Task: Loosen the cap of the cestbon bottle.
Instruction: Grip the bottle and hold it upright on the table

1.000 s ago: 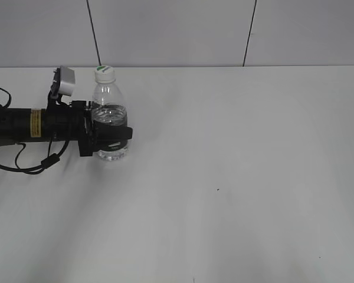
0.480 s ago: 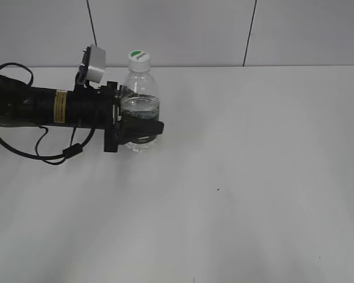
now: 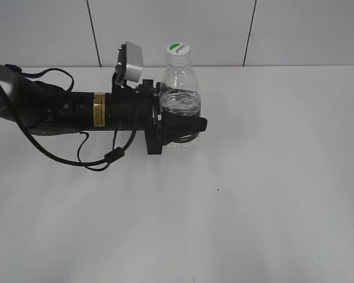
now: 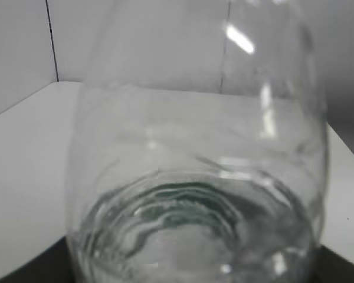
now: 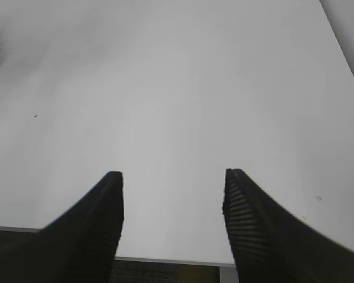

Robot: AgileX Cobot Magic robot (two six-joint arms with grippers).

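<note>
Bottle (image 3: 180, 100) in left pincer (image 3: 186, 127), bare table (image 3: 271, 177) rightward to its edge.

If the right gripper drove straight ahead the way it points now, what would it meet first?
Likely just the bare white table: the right gripper is open and empty, and nothing lies ahead between its fingers, though depth is hard to judge.

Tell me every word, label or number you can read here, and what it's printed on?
None can be read.
Cap: a green patch with tiny lettering, too small to read.
Yellow sticker on the left arm: dark print, too blurred to read.
Bottle: its label is hidden behind the left gripper in the exterior view; the left wrist view shows only a green blur through the water.
</note>
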